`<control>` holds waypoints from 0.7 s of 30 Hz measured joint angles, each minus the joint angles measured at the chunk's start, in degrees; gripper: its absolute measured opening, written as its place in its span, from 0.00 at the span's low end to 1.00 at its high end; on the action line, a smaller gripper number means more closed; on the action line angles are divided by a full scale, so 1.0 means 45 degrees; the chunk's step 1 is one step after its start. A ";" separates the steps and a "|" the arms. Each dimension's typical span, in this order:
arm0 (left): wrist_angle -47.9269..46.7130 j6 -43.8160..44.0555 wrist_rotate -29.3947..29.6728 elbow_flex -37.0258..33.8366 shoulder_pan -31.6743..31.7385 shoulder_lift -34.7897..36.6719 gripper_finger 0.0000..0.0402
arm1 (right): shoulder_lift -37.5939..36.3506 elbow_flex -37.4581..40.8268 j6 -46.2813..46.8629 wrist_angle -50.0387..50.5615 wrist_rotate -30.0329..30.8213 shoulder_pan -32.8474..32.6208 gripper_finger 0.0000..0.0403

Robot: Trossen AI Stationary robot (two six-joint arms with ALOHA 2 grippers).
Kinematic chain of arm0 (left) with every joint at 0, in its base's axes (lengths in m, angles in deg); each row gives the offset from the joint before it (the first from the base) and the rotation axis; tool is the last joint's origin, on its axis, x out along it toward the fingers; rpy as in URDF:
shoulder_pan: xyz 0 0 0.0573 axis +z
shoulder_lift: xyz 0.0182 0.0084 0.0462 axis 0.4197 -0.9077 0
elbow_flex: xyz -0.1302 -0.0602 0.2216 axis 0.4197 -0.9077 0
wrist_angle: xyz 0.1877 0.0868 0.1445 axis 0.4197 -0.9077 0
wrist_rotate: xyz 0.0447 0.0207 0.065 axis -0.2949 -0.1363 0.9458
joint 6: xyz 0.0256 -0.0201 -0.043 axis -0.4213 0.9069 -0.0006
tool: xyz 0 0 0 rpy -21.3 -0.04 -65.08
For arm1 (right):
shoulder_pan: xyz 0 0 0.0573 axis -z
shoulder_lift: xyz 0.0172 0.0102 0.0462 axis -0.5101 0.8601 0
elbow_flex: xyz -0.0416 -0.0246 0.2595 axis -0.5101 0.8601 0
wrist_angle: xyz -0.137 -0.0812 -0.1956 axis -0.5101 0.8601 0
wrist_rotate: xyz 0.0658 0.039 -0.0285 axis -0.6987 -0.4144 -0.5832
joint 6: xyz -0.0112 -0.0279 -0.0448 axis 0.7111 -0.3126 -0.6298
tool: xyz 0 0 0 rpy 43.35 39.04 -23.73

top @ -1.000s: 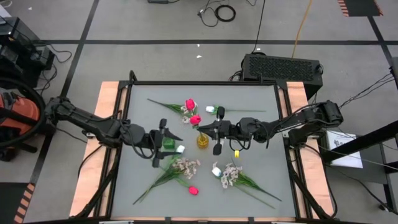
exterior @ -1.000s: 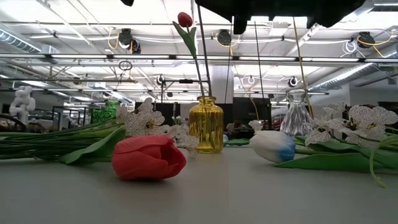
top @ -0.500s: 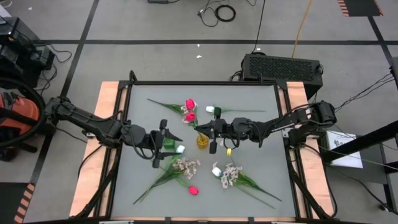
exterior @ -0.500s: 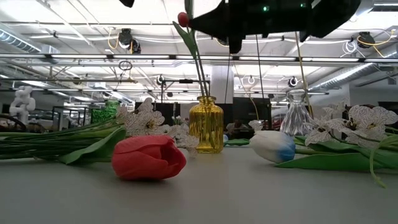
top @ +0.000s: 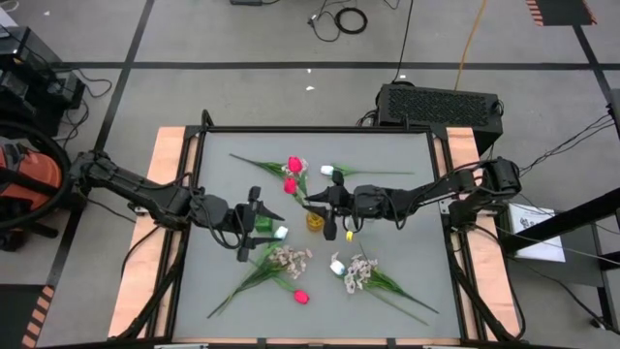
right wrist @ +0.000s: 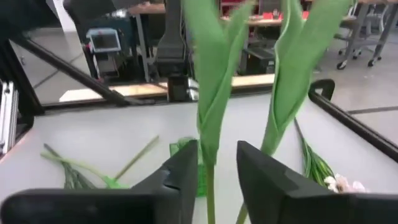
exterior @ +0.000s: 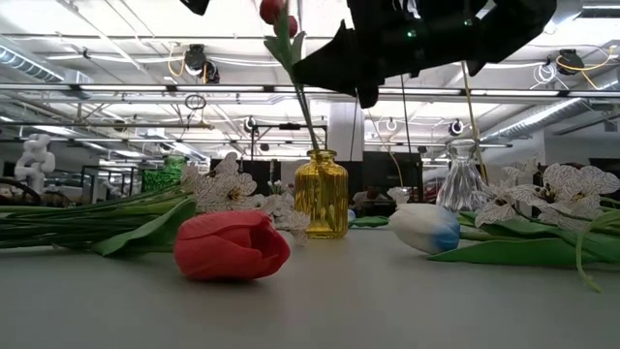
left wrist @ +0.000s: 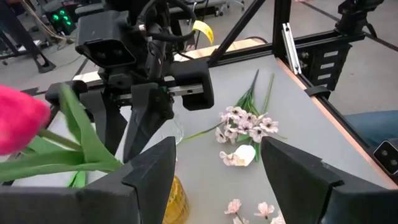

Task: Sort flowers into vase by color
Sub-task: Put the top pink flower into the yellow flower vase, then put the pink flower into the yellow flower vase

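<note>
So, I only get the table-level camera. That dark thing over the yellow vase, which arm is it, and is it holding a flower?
Observer: From above, it is the right arm. Its pincer hangs over the yellow vase.
Operator: Is it gripping the stem?
Observer: Its wrist camera shows a green stem in the gap between parted fingers, not pinched.
Operator: And the other arm?
Observer: The left pincer waits open, to the left of the vase.
</note>
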 joint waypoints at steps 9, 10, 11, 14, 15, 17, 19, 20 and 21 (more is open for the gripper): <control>-0.0297 0.0016 0.0000 -0.0010 -0.0019 0.0000 0.61 | -0.1668 0.0000 0.0389 0.2922 -0.0962 -0.0005 0.40; -0.0275 0.0061 0.0000 -0.0010 -0.0019 0.0000 0.61 | -0.1848 0.0000 0.0469 0.3223 -0.1056 -0.0005 0.42; -0.0268 0.0152 0.0000 -0.0010 -0.0019 0.0000 0.61 | -0.2029 0.0000 0.0517 0.3587 -0.1096 -0.0010 0.43; -0.0310 0.0345 0.0000 -0.0010 -0.0015 0.0000 0.61 | -0.2552 0.0000 0.0604 0.4716 -0.1288 -0.0015 0.46; -0.0343 0.0346 0.0000 -0.0010 -0.0030 0.0000 0.61 | -0.2703 0.0000 0.0681 0.4983 -0.1291 -0.0015 0.46; -0.0398 0.0350 0.0002 -0.0010 -0.0134 0.0000 0.61 | -0.3061 0.0000 0.0756 0.5652 -0.1303 -0.0010 0.47; -0.0536 0.0356 0.0000 -0.0010 -0.0222 0.0000 0.61 | -0.3325 0.0000 0.0763 0.6137 -0.1303 -0.0010 0.48; -0.0590 0.0369 0.0000 -0.0010 -0.0262 0.0000 0.61 | -0.3471 0.0000 0.0763 0.6408 -0.1303 -0.0010 0.48; -0.0609 0.0384 -0.0002 -0.0010 -0.0320 0.0000 0.61 | -0.3604 0.0000 0.0763 0.6690 -0.1308 -0.0014 0.48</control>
